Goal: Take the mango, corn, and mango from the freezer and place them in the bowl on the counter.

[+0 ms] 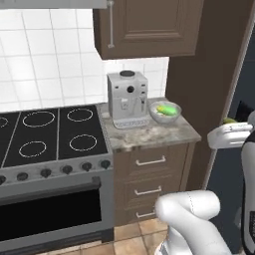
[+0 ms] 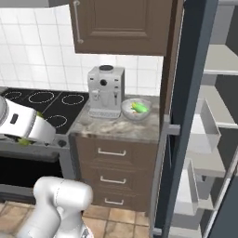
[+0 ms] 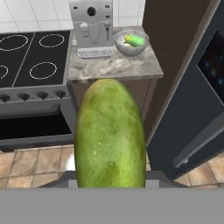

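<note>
**Mango in the claw, bowl on the counter already holding food**

Left base view: The bowl [image 1: 165, 112] sits at the right back of the short counter [image 1: 149, 135], just beside the grey coffee machine [image 1: 127, 99]. Inside it lies one corn cob, yellow at the end with a green husk. The black stove [image 1: 50, 132] runs along the left of the counter, and a brown wall cabinet [image 1: 149, 27] hangs above. At the right edge the white arm [image 1: 230, 135] reaches across in front of the dark freezer [image 1: 239, 104], with a small bit of green showing just above the wrist.

Right base view: The freezer door [image 2: 186, 116] stands open, its edge towards the camera, and pale shelves [image 2: 209, 135] show inside to the right. The bowl [image 2: 136, 109] rests on the counter [image 2: 116, 125] to the right of the coffee machine [image 2: 106, 92], green and yellow showing in it. The hand end of the arm [image 2: 23, 123] hangs at the left, over the stove [image 2: 51, 107], well apart from the bowl.

Hand view: A large green mango [image 3: 110, 135] stands lengthwise at the bottom centre, at the gripper [image 3: 110, 183]. The claw is closed on it, the fingertips hidden behind the fruit. Beyond it lie the counter [image 3: 113, 68], the coffee machine [image 3: 91, 27] and the bowl [image 3: 131, 43] at the far right corner, with the freezer door [image 3: 192, 109] on the right.
</note>
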